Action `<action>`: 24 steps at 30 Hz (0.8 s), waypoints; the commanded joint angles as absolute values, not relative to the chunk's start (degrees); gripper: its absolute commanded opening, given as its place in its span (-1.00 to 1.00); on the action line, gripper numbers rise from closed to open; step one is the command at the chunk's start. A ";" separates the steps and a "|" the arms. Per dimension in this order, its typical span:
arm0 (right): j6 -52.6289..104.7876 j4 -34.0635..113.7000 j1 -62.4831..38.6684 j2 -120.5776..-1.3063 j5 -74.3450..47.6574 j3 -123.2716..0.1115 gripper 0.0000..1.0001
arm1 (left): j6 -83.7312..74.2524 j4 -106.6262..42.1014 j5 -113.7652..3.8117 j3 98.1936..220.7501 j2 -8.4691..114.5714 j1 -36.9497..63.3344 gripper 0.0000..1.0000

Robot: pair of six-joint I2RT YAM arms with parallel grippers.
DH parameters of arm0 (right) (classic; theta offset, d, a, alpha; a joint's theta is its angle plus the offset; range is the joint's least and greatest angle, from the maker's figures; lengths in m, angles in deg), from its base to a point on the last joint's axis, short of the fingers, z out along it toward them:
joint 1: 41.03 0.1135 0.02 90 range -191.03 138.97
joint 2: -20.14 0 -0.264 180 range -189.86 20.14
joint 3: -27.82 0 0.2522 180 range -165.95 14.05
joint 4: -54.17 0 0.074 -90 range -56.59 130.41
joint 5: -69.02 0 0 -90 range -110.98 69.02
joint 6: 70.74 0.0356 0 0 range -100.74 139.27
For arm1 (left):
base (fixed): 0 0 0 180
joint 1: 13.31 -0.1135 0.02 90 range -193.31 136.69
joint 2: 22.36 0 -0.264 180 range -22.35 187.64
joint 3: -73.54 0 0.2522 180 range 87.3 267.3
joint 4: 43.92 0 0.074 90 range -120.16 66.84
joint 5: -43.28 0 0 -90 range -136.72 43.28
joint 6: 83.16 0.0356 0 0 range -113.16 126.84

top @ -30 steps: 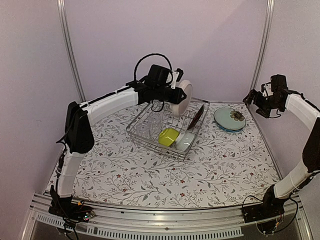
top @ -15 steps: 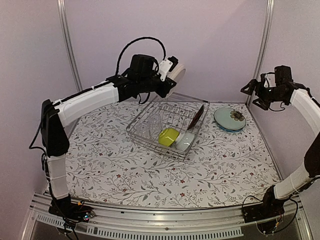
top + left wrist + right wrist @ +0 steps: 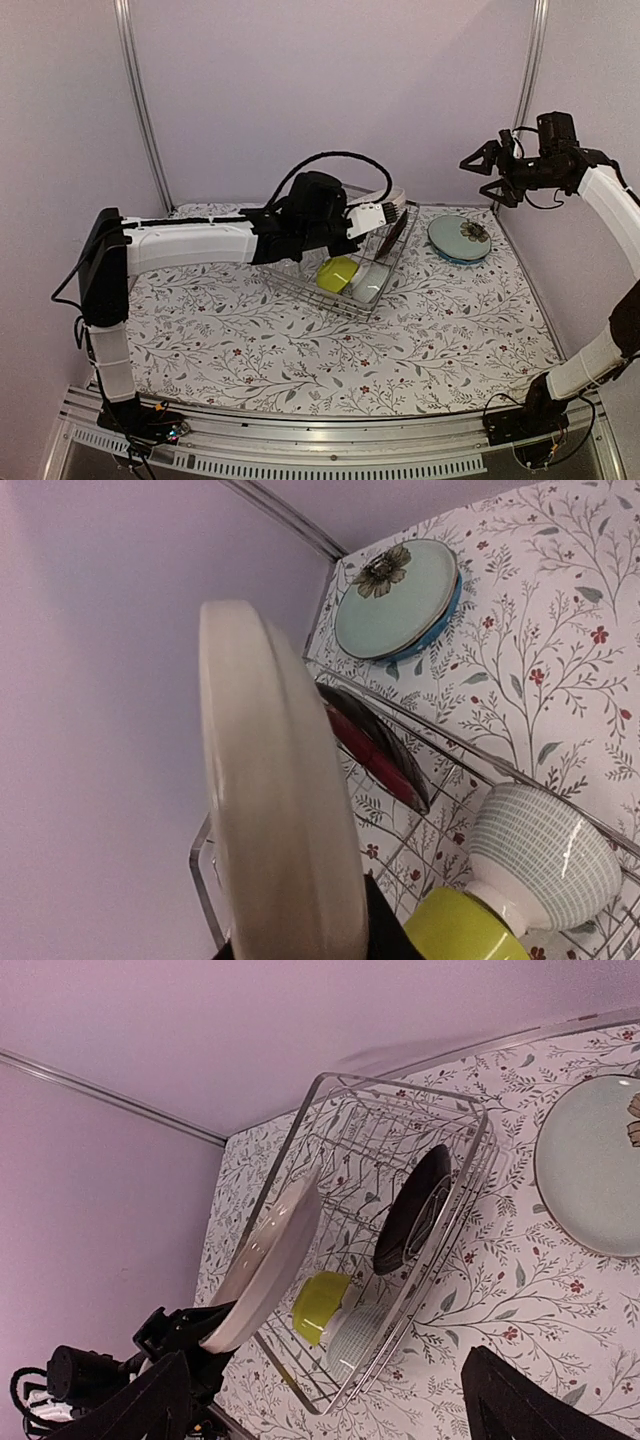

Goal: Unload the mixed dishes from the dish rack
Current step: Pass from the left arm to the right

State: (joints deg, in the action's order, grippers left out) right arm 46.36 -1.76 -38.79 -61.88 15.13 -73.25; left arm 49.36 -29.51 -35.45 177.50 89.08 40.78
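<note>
Bowls in the near end of the dish rack point(image 3: 310, 292): yellow-green bowl point(image 3: 337, 273) left, pale bowl point(image 3: 368, 283) just beside it right, dark red plate point(image 3: 397, 228) tilted in the prongs behind. Left hand point(image 3: 372, 215) clamped on the rim of the white plate point(image 3: 390, 201), plate edge-on above the rack. Far right on the table point(image 3: 300, 350), pale green plate point(image 3: 458, 237) stacked on blue plate point(image 3: 435, 640); right hand point(image 3: 484, 175) high above, fingers wide apart, empty.

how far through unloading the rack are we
Done: a pale green round plate stacked on a blue plate sits on the table, right of the silver wire dish rack. In hand: the left gripper holds a white round plate over the rack. Left inside: dark red plate, yellow-green bowl, pale ribbed bowl.
</note>
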 commanded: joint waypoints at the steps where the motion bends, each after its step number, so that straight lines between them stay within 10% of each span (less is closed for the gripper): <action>1: 46.68 -5.06 -34.40 -64.42 18.48 -77.18 0.87 | 61.31 -46.31 -30.45 176.27 84.28 42.71 -1.00; 24: 41.61 -13.24 -24.23 -71.51 11.51 -77.68 0.07 | 82.15 -59.32 -25.22 172.93 90.16 48.78 -1.00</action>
